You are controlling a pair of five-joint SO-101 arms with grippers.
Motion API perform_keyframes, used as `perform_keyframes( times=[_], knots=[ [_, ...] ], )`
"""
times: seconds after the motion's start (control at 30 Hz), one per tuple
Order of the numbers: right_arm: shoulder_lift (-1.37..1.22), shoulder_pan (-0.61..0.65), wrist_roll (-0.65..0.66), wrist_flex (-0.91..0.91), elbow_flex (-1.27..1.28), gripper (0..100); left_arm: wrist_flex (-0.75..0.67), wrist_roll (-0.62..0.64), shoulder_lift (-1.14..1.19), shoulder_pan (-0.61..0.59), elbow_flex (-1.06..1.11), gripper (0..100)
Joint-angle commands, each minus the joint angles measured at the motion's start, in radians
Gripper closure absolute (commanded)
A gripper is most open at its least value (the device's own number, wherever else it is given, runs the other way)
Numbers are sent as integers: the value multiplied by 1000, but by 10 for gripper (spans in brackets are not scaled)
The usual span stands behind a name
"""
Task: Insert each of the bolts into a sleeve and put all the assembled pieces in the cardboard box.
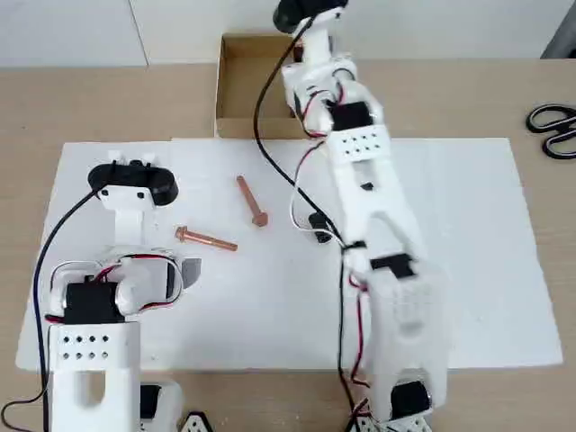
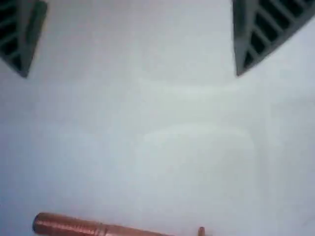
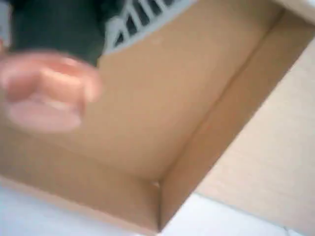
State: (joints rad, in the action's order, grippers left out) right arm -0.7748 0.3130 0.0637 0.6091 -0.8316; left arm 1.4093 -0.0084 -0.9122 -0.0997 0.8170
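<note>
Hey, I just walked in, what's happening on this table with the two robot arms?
The right gripper is over the inside of the cardboard box, with a blurred copper-coloured piece at it. The left gripper hangs open above the white sheet, holding nothing. Two copper bolts lie loose on that sheet, one near the left arm, the other closer to the middle.

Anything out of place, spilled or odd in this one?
Nothing spilled or damaged. The only stray item is a pair of scissors lying on the bare table beyond the white sheet; it seems unrelated to the task.
</note>
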Motion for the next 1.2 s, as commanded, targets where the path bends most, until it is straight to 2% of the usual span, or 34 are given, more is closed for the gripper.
perform_keyframes(
  times=[0.0,0.37,0.5,0.63,0.93,1.03,1.17],
  knots=[
    [-142,25,14,-44,-278,995,-11,-5,-17,-5,-2,745],
    [-513,35,15,-42,-632,990,-11,-5,-17,-5,-1,745],
    [-568,38,15,-35,-669,883,-11,-5,-17,-5,-1,745],
    [-585,38,15,-30,-664,800,-11,-5,-17,-5,-1,745],
    [-575,31,15,25,-715,799,-11,-5,-17,0,-1,745],
    [-573,28,15,140,-855,799,-11,-5,-17,0,-1,745],
    [-486,19,15,283,-855,799,-11,-5,-17,-5,-1,745]
  ],
)
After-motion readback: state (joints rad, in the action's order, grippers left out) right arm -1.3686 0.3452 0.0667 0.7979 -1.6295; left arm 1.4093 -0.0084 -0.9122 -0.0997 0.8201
